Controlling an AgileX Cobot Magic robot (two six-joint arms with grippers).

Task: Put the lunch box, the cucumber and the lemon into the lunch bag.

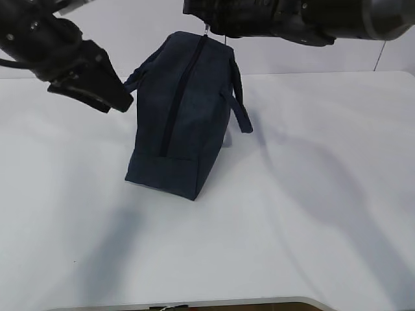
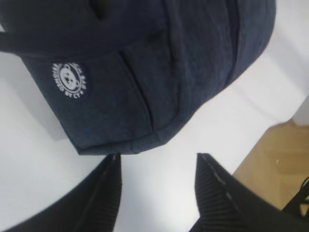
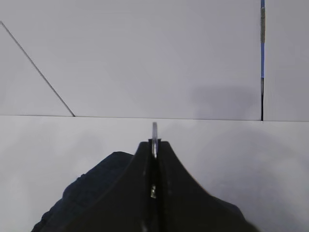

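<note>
The dark navy lunch bag (image 1: 185, 116) stands on the white table (image 1: 311, 207), its zipper line running up to its far top end. My right gripper (image 1: 207, 28) is shut on the zipper's metal ring pull (image 3: 154, 131) at that top end; it also shows in the right wrist view (image 3: 154, 143), above the bag (image 3: 82, 198). My left gripper (image 1: 122, 101) is open and empty beside the bag's left side. In the left wrist view it (image 2: 158, 157) hovers just off the bag's lower edge (image 2: 145, 77), near the white logo (image 2: 70, 80). The lunch box, cucumber and lemon are out of view.
One loop handle (image 1: 238, 107) hangs down the bag's right side. The table's edge and the wooden floor (image 2: 275, 154) show beyond the bag in the left wrist view. A white wall rises behind the table.
</note>
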